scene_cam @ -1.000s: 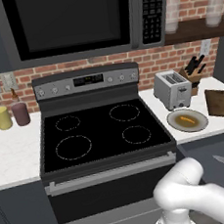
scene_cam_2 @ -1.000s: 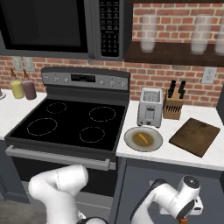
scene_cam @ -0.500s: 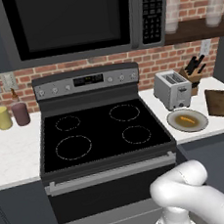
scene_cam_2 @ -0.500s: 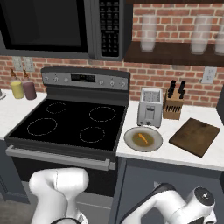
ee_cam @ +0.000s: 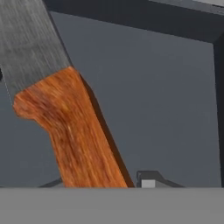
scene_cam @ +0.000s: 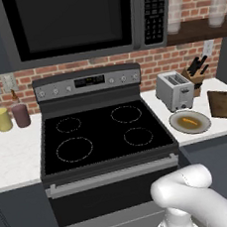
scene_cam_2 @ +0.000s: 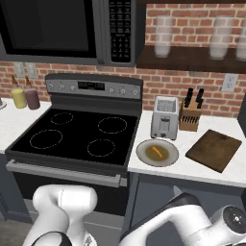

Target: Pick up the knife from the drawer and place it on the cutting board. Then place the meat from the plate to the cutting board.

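**Knife close under the hand camera, inside the drawer**

In the hand view the knife sits very near the lens: its orange wooden handle runs up from the bottom edge and joins the grey brushed blade at the upper left. Behind it lies the flat slate-grey floor of the drawer, with a darker wall along the top and right. One small dark fingertip of the pincer shows just right of the handle at the bottom; the other is not clear. The handle stands between where the tips rise, and the jaws are partly closed, but I cannot tell whether they actually clamp it.

Up on the worktop, right of the stove, the plate carries the meat at its centre. The cutting board lies bare just to the right of the plate, in front of the knife block, with the toaster behind the plate.
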